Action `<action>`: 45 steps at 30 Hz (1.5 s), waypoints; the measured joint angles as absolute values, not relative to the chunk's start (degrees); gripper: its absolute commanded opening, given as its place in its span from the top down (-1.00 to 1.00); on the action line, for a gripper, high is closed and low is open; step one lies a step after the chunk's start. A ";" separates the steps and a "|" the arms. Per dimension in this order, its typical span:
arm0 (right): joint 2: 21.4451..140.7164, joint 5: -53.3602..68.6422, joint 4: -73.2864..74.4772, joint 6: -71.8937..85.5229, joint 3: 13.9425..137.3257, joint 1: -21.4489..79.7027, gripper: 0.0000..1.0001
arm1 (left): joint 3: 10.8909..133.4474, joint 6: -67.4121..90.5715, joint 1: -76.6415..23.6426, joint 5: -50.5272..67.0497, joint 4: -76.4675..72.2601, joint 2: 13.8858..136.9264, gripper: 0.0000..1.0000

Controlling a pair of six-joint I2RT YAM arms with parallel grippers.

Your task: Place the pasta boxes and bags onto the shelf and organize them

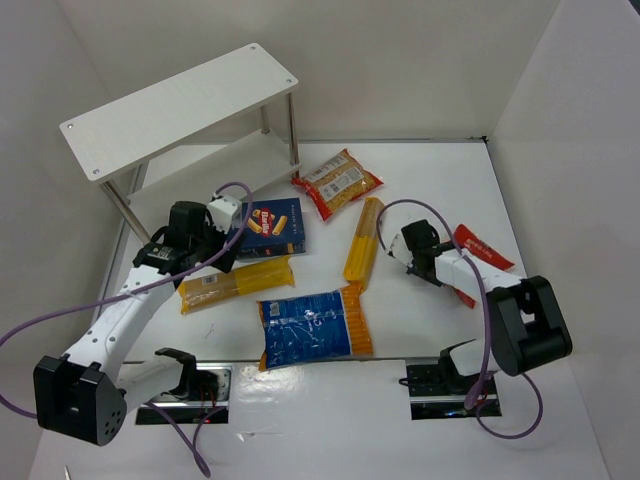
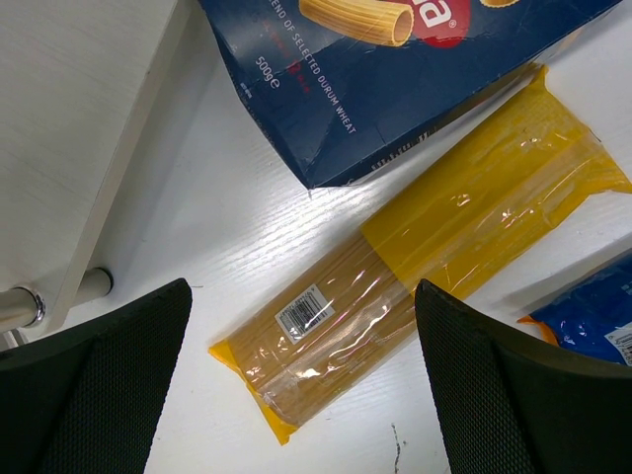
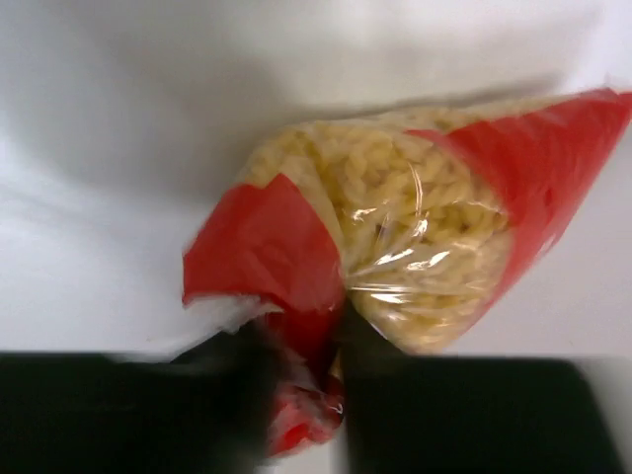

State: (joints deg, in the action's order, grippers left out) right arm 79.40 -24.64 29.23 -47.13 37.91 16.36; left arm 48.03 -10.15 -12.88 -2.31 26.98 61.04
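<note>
Both arms are white tube links joined by chunky black housings. The left arm (image 1: 125, 315) ends in a big black block at the near left, the right arm (image 1: 468, 268) in one at the near right. A thin purple cable (image 1: 236, 184) runs along the left arm, a second purple cable (image 1: 410, 202) along the right. A white camera block (image 1: 225, 210) sits at the left wrist. The left fingers (image 2: 99, 395) are black with a fine mesh texture; the right fingers (image 3: 474, 415) show only as blurred black

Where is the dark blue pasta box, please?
The dark blue box lies left of centre in the top view, between white shelf and long yellow pack.
</note>
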 measured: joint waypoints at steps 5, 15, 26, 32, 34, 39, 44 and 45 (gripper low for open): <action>81.03 -29.26 25.96 -44.29 39.31 16.84 1.00 | 48.01 -10.13 -12.88 -2.31 26.96 60.42 -0.98; 77.25 -13.06 35.16 -38.79 54.87 26.26 1.00 | 48.01 -10.15 -12.88 -2.31 26.96 60.42 -0.98; 67.81 13.80 36.10 -37.06 60.58 28.25 1.00 | 48.03 -10.13 -12.88 -2.11 26.98 60.51 -0.98; 65.93 27.92 35.14 -33.52 60.42 28.03 1.00 | 48.01 -10.31 -12.88 -0.05 27.00 60.51 -0.98; 65.30 33.58 33.61 -31.51 60.36 27.18 1.00 | 48.03 -10.44 -12.91 0.80 27.03 60.51 -0.98; 65.67 46.00 28.58 -26.39 60.40 25.85 1.00 | 48.01 -10.76 -12.88 3.60 27.20 60.51 -0.98; 68.62 52.12 24.36 -24.25 60.47 25.82 1.00 | 48.01 -12.16 -12.91 10.26 28.64 59.46 -0.98; 69.36 52.62 23.83 -23.99 60.51 25.82 1.00 | 48.01 -12.38 -12.91 11.77 29.02 58.65 -0.98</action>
